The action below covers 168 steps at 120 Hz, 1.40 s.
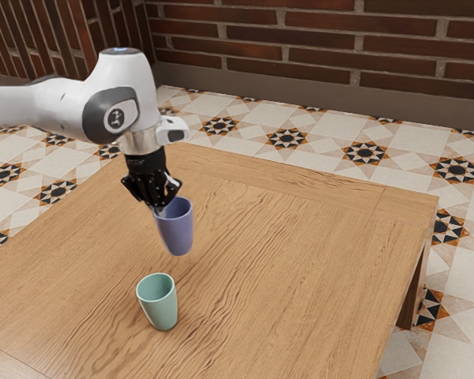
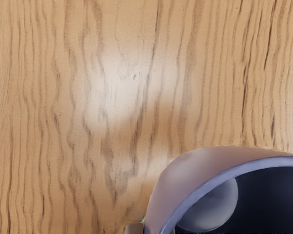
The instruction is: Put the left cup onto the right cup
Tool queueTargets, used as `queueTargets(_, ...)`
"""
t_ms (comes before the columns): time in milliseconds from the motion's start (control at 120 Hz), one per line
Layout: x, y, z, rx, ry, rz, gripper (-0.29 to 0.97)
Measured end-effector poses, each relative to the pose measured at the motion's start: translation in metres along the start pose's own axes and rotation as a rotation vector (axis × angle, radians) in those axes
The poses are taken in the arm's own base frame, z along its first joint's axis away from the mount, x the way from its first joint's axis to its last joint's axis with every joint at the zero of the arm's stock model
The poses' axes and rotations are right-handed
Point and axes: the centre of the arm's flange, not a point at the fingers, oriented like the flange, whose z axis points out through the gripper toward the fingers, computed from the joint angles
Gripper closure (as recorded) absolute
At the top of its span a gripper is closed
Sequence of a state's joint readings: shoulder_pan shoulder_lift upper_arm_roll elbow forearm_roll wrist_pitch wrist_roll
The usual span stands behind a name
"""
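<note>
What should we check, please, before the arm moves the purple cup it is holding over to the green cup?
1. Grip: the gripper is shut on the purple cup at its rim, and the cup is off the table: ok.
2. Purple cup level: it hangs about upright from the fingers: ok.
3. Green cup stands upright on the table with its mouth up: ok.
4. Purple cup centred over the green cup: it is offset from it in the exterior view: not ok.
5. Purple cup's base is high enough to pass over the green cup's rim: cannot tell.
</note>
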<state>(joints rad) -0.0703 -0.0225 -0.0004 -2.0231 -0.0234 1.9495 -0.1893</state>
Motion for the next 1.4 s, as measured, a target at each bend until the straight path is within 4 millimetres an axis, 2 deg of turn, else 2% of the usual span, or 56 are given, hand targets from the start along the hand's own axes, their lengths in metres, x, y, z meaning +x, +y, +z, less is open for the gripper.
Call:
queueTargets(117,-0.015,0.004,-0.002,0.001,-0.002,-0.03,0.79)
queueTargets(250,-0.029,-0.006,-0.003,0.002,-0.005,-0.086,0.79)
queueTargets(825,-0.075,-0.011,-0.002,0.006,-0.012,-0.231,0.79)
queueTargets(1042,-0.086,-0.009,0.001,0.007,-0.021,-0.266,0.79)
queueTargets(1400,-0.089,-0.013,0.005,0.011,-0.041,-0.323,0.79)
